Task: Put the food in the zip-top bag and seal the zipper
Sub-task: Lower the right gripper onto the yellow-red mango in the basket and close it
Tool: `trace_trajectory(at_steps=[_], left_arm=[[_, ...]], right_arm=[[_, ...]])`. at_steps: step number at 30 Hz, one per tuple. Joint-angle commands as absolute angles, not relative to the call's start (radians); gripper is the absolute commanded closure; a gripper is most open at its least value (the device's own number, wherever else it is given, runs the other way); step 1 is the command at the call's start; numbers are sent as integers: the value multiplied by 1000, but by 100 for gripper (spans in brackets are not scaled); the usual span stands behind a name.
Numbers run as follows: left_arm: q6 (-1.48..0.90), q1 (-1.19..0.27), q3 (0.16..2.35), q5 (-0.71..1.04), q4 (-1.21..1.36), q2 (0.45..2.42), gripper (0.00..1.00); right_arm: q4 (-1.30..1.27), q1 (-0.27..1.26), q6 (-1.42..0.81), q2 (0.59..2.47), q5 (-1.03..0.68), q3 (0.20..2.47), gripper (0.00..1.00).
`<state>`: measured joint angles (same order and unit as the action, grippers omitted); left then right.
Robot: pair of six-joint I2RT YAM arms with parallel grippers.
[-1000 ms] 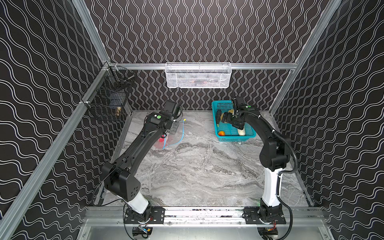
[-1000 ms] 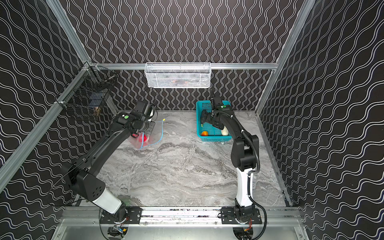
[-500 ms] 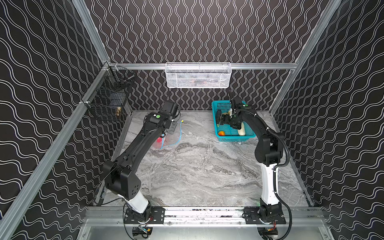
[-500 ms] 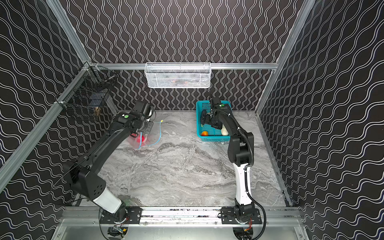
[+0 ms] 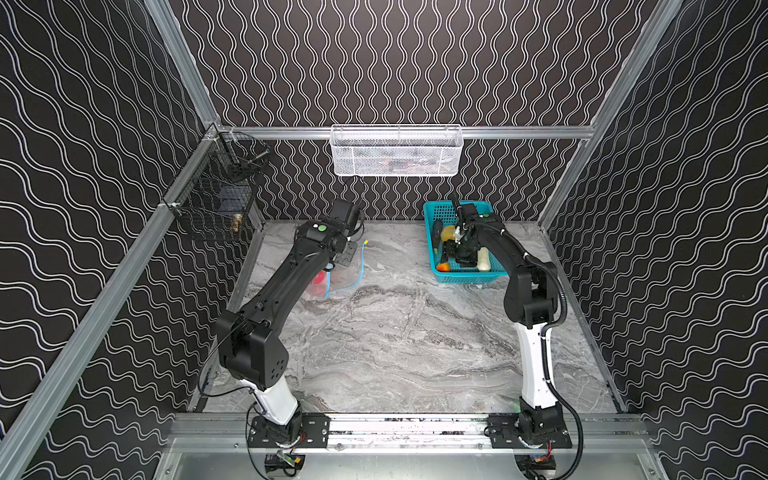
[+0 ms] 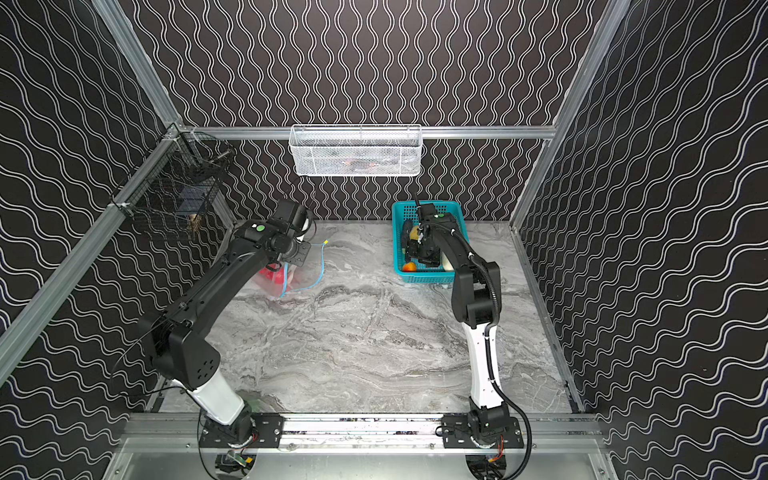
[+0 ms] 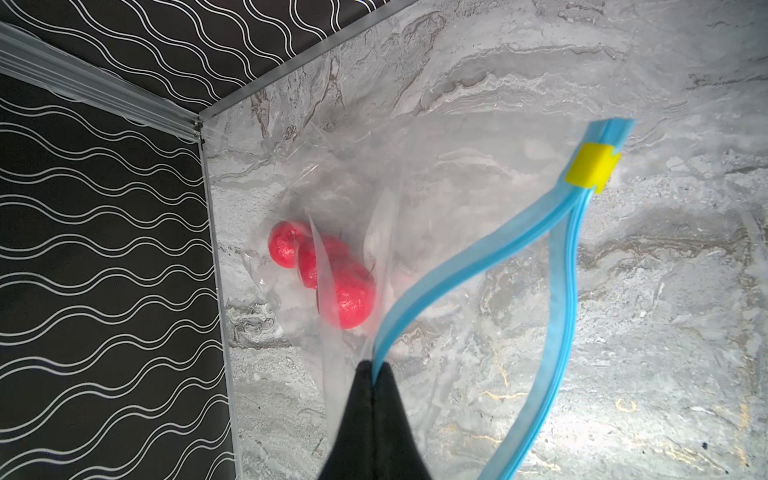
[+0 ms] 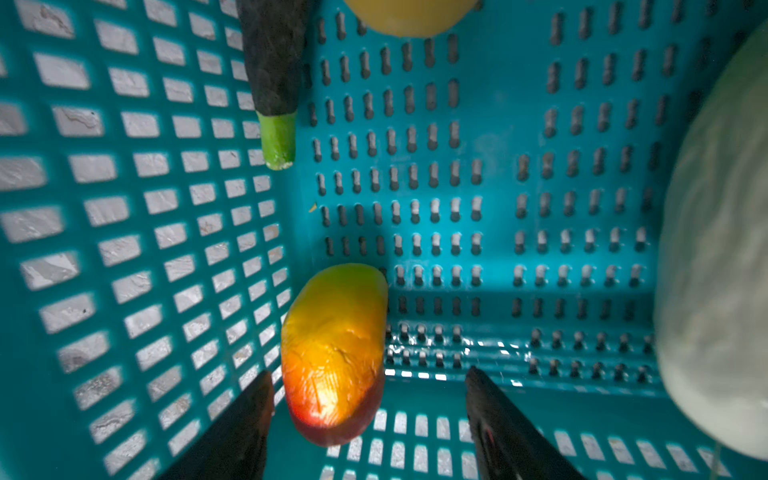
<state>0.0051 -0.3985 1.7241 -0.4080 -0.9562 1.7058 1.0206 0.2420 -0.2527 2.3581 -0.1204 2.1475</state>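
Note:
The clear zip-top bag (image 7: pixel 436 174) lies at the back left of the table, also seen in both top views (image 5: pixel 338 276) (image 6: pixel 301 272). Its light-blue zipper (image 7: pixel 457 266) gapes open, with the yellow slider (image 7: pixel 590 166) at the far end. Red tomatoes (image 7: pixel 345 291) sit inside. My left gripper (image 7: pixel 376 365) is shut on the bag's upper zipper edge. My right gripper (image 8: pixel 370 376) is down in the teal basket (image 8: pixel 498 166), open, its fingers either side of the orange-yellow piece (image 8: pixel 332 345) with a gap. A dark cucumber (image 8: pixel 272 54), a potato (image 8: pixel 407 16) and the radish (image 8: pixel 715 291) lie nearby.
The teal basket (image 5: pixel 469 276) stands at the back right against the wall. A white mesh basket (image 5: pixel 397 151) hangs on the back rail and a black wire basket (image 5: pixel 216 203) on the left rail. Marble table (image 5: pixel 395 340) lies between the arms.
My right gripper has dropped lower in the basket over the orange-yellow piece and its jaws have narrowed. The left gripper still holds the bag's edge in place.

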Motion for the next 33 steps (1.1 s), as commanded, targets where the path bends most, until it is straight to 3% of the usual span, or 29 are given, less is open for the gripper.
trace_trajectory(at_steps=[1, 7, 33], left_arm=[[-5, -397, 1735, -412, -968, 1712, 100], [-5, -396, 1736, -414, -969, 1723, 100], [-15, -397, 1749, -412, -974, 1716, 100]], right_arm=[[1050, 244, -250, 2375, -149, 2158, 27], [1049, 249, -262, 2406, -160, 2160, 28], [951, 247, -366, 2355, -160, 2091, 56]])
